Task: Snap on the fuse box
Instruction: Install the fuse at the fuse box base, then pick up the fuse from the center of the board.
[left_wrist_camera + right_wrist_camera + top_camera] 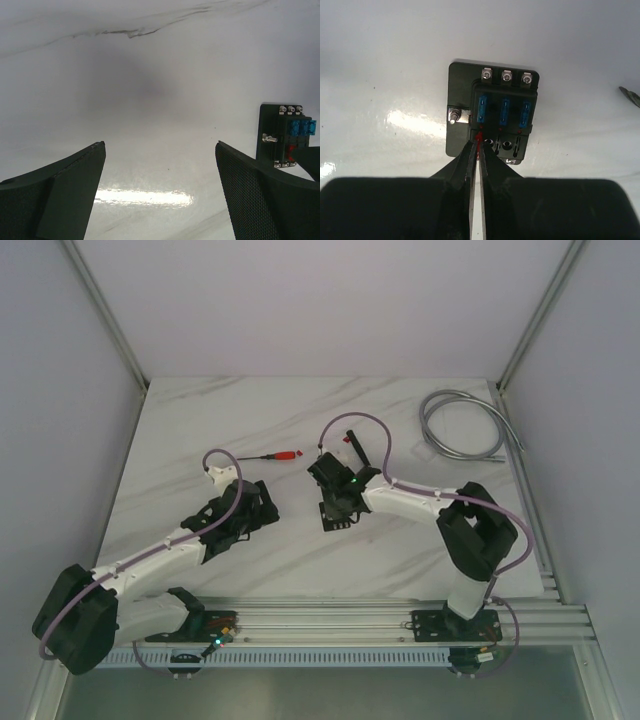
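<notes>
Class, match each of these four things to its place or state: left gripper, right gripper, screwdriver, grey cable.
1 left gripper
2 right gripper
3 screwdriver
4 grey cable

A coiled at the table's far right corner
B shut on a small red piece at the fuse box
C wide open over bare table
D lying beyond the left arm

Pairs: 1-C, 2-B, 3-D, 4-A
</notes>
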Tool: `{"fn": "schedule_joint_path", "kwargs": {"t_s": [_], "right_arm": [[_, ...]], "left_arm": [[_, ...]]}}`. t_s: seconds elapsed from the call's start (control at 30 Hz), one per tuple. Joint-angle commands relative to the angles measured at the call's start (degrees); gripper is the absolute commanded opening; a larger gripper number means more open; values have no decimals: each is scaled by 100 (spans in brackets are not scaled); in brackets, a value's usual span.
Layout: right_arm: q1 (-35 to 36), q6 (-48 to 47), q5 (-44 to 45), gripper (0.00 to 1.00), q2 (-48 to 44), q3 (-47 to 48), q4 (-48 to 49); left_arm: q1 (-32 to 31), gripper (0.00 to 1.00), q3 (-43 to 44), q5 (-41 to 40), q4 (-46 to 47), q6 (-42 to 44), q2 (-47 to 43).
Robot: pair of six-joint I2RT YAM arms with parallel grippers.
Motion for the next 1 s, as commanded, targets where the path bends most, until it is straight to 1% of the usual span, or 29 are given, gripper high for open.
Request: {"fn": "schedule_joint_path", "kwargs": {"t_s": [0.0, 0.03, 0.1, 0.27, 0.3, 0.47, 0.63, 0.83, 0.97], "right_arm": [[209, -482, -58, 14, 212, 293, -691], [234, -544, -57, 18, 164, 420, -688], [235, -661, 29, 28, 46, 617, -681], [104, -1062, 445, 44, -256, 990, -387], [7, -1128, 481, 46, -267, 1053, -282], [-683, -1226, 790, 50, 127, 1402, 246], [-1189, -1342, 862, 50, 952, 2102, 584], [-1659, -1295, 585, 49, 1986, 2883, 778], [-1810, -1303, 397, 49, 2478, 3280, 832]], "left_arm": [[34, 100, -59, -129, -58, 120, -146], [37, 100, -56, -139, -64, 127, -175], [46, 100, -55, -177, -74, 149, -237], [79, 100, -9, -407, -99, 376, -308], [93, 100, 8, -478, -106, 435, -319], [175, 100, 91, -792, -173, 690, -351], [180, 100, 5, -1131, -192, 754, -417], [180, 100, -25, -1477, -174, 835, -261], [185, 100, -29, -1575, -131, 879, -169]]}}
